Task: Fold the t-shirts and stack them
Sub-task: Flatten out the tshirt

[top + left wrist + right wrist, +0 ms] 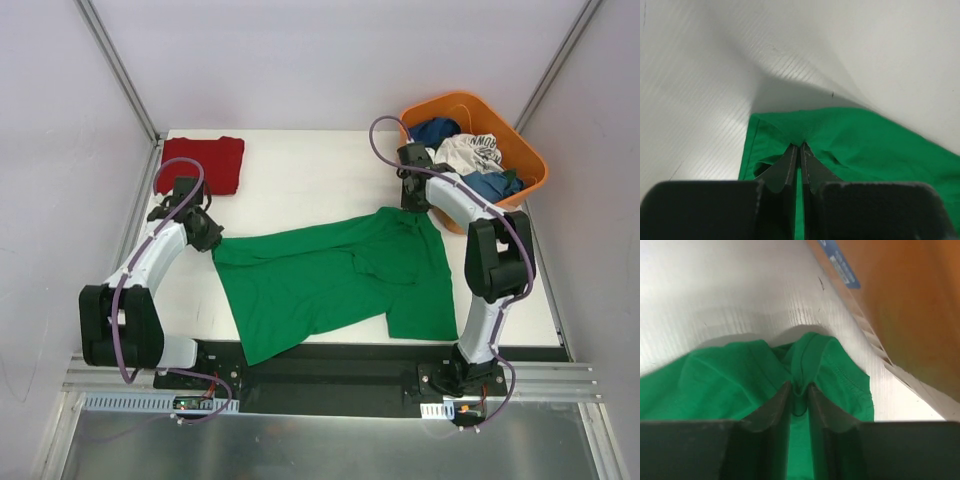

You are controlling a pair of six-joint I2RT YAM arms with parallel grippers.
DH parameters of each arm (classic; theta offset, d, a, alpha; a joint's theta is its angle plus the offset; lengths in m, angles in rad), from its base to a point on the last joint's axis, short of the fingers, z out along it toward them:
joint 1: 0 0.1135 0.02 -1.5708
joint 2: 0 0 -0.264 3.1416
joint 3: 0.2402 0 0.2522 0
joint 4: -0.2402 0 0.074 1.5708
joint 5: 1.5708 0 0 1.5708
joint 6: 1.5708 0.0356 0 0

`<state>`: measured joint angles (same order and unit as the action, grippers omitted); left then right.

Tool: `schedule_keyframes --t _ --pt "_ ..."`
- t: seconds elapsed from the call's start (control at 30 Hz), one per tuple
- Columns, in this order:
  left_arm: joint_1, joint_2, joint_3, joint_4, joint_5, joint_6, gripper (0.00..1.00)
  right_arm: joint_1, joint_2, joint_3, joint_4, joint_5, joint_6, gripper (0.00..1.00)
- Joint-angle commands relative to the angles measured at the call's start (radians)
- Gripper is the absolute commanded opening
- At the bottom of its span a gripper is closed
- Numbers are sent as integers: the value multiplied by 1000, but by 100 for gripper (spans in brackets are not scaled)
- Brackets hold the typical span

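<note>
Underneath, my white table (pixel 300 185) sits between pale walls (pixel 60 150). At its far right corner an orange basket (pixel 505 115) holds blue garments (pixel 436 130) and a white printed garment (pixel 468 152). My left claw (pixel 800 147) and right claw (pixel 799 388) each pinch the spread green t-shirt (pixel 320 285); the folded dark red t-shirt (pixel 205 163) lies far left.

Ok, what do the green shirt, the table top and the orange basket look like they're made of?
The green shirt: soft matte knit, likely cotton; it wrinkles and drapes, with a stitched hem.
The table top: white fluted plastic sheet, probably; fine parallel ribs show in the wrist views.
The orange basket: smooth, slightly glossy moulded plastic, rigid rim.
</note>
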<state>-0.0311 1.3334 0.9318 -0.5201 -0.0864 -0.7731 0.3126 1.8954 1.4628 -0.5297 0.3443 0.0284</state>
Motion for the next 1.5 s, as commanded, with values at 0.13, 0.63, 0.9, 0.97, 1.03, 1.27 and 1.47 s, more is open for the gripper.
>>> schedule_keyframes --t 0.13,0.63,0.9,0.97,1.03,1.27,1.47 --pt "3 115 122 22 -3 9 0 0 -88 56 -47 -22 21 66" --pt "3 93 73 22 33 17 0 0 -461 -504 -110 -370 182 61" --pt "3 76 58 25 51 21 0 2 -435 -595 -23 -381 242 43" --pt "3 72 56 25 51 29 0 0 -421 -591 -13 -378 240 39" --pt "3 64 52 25 53 29 0 0 -409 -584 -7 -360 239 37" --pt "3 43 47 26 42 35 0 -1 -386 -556 -50 -275 226 36" --pt "3 49 52 28 53 37 0 -1 -383 -559 -50 -263 215 33"
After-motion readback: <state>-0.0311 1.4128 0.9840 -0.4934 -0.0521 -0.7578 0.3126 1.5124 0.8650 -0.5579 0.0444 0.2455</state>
